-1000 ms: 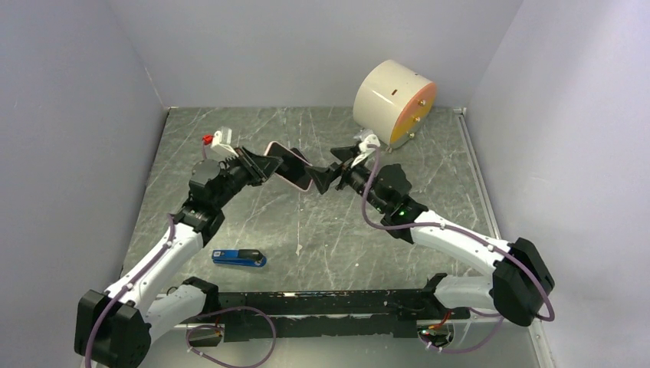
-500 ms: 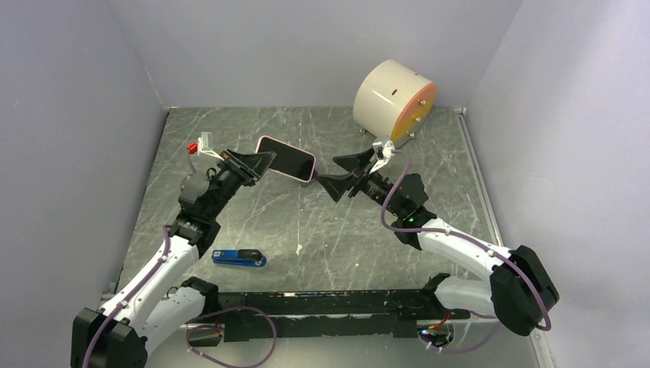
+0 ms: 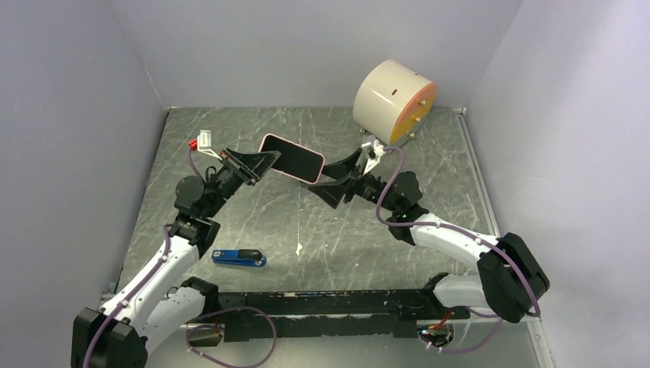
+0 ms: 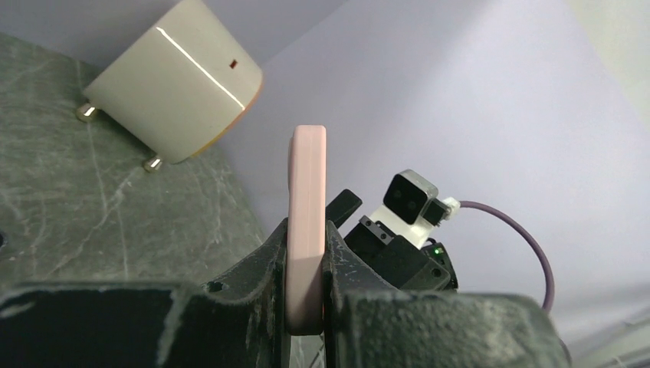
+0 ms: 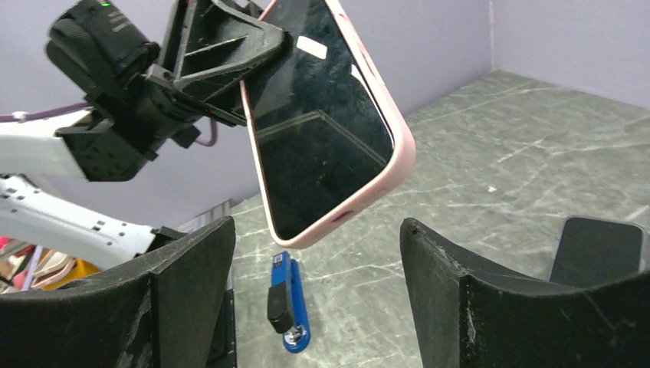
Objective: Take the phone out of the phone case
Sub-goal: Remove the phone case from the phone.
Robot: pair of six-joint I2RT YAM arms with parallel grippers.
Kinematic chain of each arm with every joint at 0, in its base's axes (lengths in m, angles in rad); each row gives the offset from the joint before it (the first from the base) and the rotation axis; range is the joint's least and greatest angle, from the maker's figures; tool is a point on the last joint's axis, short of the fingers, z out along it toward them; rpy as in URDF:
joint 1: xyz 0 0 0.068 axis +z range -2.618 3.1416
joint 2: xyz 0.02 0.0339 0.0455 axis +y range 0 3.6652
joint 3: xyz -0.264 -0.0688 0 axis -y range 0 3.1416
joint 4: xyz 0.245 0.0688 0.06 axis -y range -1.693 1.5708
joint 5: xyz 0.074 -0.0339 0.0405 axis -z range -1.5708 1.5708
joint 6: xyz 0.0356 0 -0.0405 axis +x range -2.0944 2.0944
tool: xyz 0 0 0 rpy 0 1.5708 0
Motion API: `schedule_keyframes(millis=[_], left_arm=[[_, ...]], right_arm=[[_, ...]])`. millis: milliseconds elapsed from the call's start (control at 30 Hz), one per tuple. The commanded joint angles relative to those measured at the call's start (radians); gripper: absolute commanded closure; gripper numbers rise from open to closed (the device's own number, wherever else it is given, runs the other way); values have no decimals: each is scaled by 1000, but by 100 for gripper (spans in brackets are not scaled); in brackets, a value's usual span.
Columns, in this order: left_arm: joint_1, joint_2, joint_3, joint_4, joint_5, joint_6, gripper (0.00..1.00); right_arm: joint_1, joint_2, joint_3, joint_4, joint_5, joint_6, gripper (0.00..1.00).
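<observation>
On the marbled table (image 3: 253, 222) we see a cream drum (image 3: 395, 92) at the far right. Our left gripper (image 3: 257, 162) pinches 1 end of the pink phone case (image 4: 306, 192) in the air, so the other end is free. The phone (image 5: 322, 123) sits inside it, screen towards our right gripper (image 3: 341, 178), whose 2 fingers (image 5: 475, 291) stand wide near that end, touching nothing. A blue stapler (image 3: 238, 257) lies aside

Back wall (image 3: 306, 46): rising plain and pale lavender behind the desk.
Left wall (image 3: 69, 153): closing in the left side, same lavender.
Right wall (image 3: 567, 153): running along the right side, same lavender.
Desk (image 3: 306, 222): showing a dark grey-green marbled top with pale veins.
Metal strip (image 3: 479, 184): edging the desk by the right wall.
Light: falling soft and even.
</observation>
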Motion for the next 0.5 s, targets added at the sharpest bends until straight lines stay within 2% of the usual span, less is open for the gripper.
schedule_keyframes(millis=[0, 233, 467], left_arm=[[4, 25, 25, 190, 77, -82, 98], [4, 100, 11, 317, 127, -175, 98], [8, 101, 12, 288, 124, -177, 97]], right_arm=[[-1, 3, 53, 99, -69, 42, 20], [-2, -15, 46, 124, -89, 47, 31], [-15, -10, 28, 172, -137, 38, 52]])
